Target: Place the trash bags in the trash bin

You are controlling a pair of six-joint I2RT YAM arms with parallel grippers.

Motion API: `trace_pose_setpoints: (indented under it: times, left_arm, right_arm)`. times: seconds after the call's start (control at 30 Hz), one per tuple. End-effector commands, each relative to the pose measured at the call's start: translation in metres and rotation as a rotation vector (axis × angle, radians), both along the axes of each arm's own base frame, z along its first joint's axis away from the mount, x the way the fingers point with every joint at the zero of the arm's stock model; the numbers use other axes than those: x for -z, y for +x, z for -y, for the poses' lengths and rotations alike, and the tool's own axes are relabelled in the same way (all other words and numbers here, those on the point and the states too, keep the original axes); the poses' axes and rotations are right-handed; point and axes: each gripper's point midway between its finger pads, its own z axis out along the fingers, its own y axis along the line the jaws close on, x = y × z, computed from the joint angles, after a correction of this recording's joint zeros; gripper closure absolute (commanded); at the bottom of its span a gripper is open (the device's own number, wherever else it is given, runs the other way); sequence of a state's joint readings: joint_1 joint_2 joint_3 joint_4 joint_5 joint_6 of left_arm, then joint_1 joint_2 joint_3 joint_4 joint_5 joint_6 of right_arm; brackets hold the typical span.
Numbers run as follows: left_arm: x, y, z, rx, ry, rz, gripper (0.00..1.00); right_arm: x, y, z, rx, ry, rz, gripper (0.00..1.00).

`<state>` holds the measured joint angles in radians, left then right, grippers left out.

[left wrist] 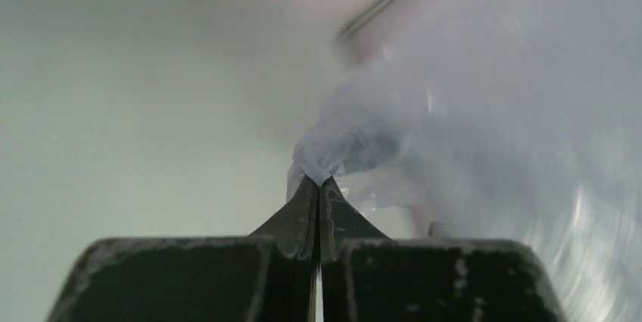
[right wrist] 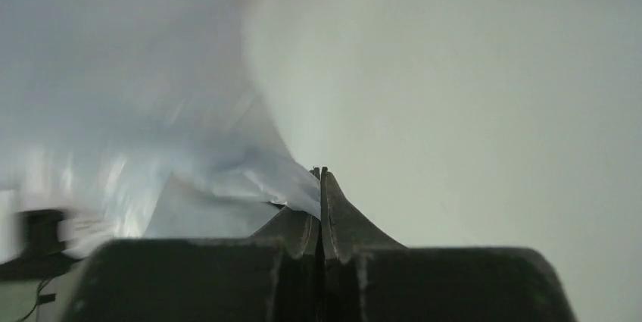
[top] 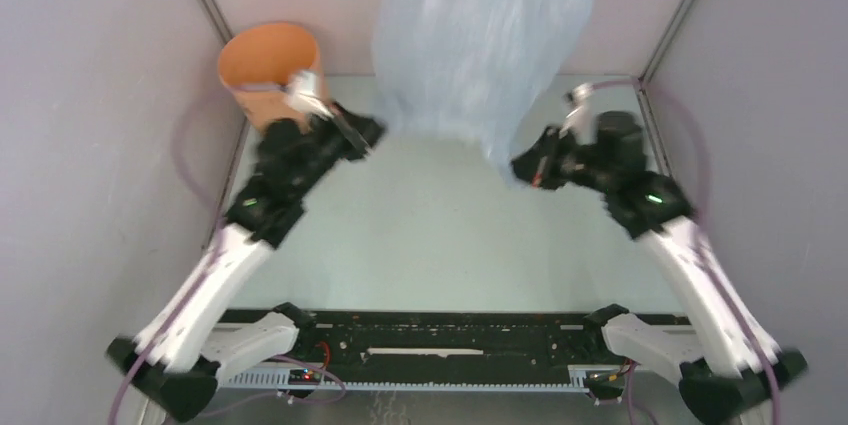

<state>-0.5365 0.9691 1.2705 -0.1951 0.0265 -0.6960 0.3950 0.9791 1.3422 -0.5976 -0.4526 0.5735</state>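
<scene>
The pale blue-grey trash bag (top: 480, 40) hangs spread and blurred in the air above the back of the table, held between both arms. My left gripper (top: 362, 132) is shut on the bag's left edge; the pinched film (left wrist: 333, 151) bunches right at the fingertips in the left wrist view (left wrist: 319, 179). My right gripper (top: 525, 167) is shut on the bag's right corner, which shows as film (right wrist: 257, 178) at the tips in the right wrist view (right wrist: 319, 172). The orange trash bin (top: 268, 70) stands upright at the back left, just behind my left wrist, with its mouth open.
Grey enclosure walls close in on the left, right and back. The pale table top (top: 430, 235) lies below the bag. A black rail (top: 440, 340) with the arm bases runs along the near edge.
</scene>
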Motion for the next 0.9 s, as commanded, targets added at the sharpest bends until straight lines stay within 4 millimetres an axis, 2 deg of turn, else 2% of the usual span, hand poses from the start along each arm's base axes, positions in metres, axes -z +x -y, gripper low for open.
trace_pose_setpoints:
  times: [0.0, 0.03, 0.07, 0.1, 0.13, 0.2, 0.3, 0.37, 0.43, 0.47, 0.5, 0.57, 0.6, 0.63, 0.67, 0.7, 0.73, 0.77, 0.87]
  left_arm:
    - [0.256, 0.007, 0.014, 0.029, 0.110, -0.691, 1.00]
    - [0.278, -0.003, 0.010, 0.014, 0.115, -0.763, 1.00]
    - [0.293, -0.011, 0.007, 0.009, 0.118, -0.814, 1.00]
    - [0.296, -0.015, 0.007, 0.015, 0.118, -0.826, 1.00]
    - [0.293, -0.016, 0.007, 0.021, 0.120, -0.826, 1.00]
    - [0.267, -0.005, 0.010, 0.029, 0.151, -0.786, 1.00]
    - [0.189, 0.040, 0.024, 0.044, 0.180, -0.654, 1.00]
    - [0.115, 0.072, 0.041, 0.081, 0.169, -0.513, 1.00]
    - [0.035, 0.090, 0.055, 0.121, 0.139, -0.372, 1.00]
    - [0.001, 0.092, 0.060, 0.141, 0.118, -0.319, 1.00]
    - [-0.035, 0.089, 0.063, 0.162, 0.091, -0.253, 1.00]
    - [-0.084, 0.078, 0.064, 0.173, 0.074, -0.132, 1.00]
    - [-0.097, 0.071, 0.062, 0.160, 0.087, -0.085, 1.00]
    - [-0.098, 0.067, 0.057, 0.125, 0.113, -0.063, 1.00]
    - [-0.080, 0.069, 0.055, 0.097, 0.155, -0.091, 1.00]
    - [-0.054, 0.071, 0.051, 0.074, 0.191, -0.145, 1.00]
    - [-0.014, 0.075, 0.048, 0.052, 0.234, -0.235, 1.00]
    - [0.053, 0.078, 0.045, 0.040, 0.297, -0.375, 1.00]
    - [0.185, 0.052, 0.028, 0.035, 0.300, -0.697, 1.00]
  right_arm:
    - [0.195, -0.014, -0.002, 0.008, -0.173, -0.572, 1.00]
    - [0.213, -0.022, -0.001, 0.011, -0.196, -0.616, 1.00]
    - [0.221, -0.028, -0.002, 0.008, -0.207, -0.634, 1.00]
    - [0.222, -0.031, -0.004, -0.001, -0.215, -0.630, 1.00]
    - [0.217, -0.030, -0.006, -0.004, -0.211, -0.601, 1.00]
    - [0.196, -0.019, -0.005, 0.025, -0.186, -0.542, 1.00]
    - [0.149, 0.014, 0.001, 0.080, -0.119, -0.465, 1.00]
    - [0.106, 0.035, 0.003, 0.089, -0.074, -0.404, 1.00]
    - [0.050, 0.047, 0.001, 0.084, -0.055, -0.323, 1.00]
    - [0.013, 0.047, 0.000, 0.082, -0.050, -0.252, 1.00]
    - [-0.045, 0.039, 0.001, 0.084, -0.030, -0.117, 1.00]
    - [-0.108, 0.019, 0.002, 0.101, -0.037, 0.064, 1.00]
    - [-0.124, 0.008, -0.001, 0.090, -0.038, 0.129, 1.00]
    - [-0.132, 0.002, -0.003, 0.077, -0.029, 0.167, 1.00]
    - [-0.125, 0.001, -0.006, 0.066, -0.028, 0.165, 1.00]
    - [-0.109, 0.003, -0.007, 0.065, -0.033, 0.145, 1.00]
    - [-0.080, 0.008, -0.009, 0.075, -0.046, 0.098, 1.00]
    - [-0.048, 0.013, -0.009, 0.090, -0.053, 0.039, 1.00]
    - [0.088, 0.014, -0.006, 0.117, -0.074, -0.240, 1.00]
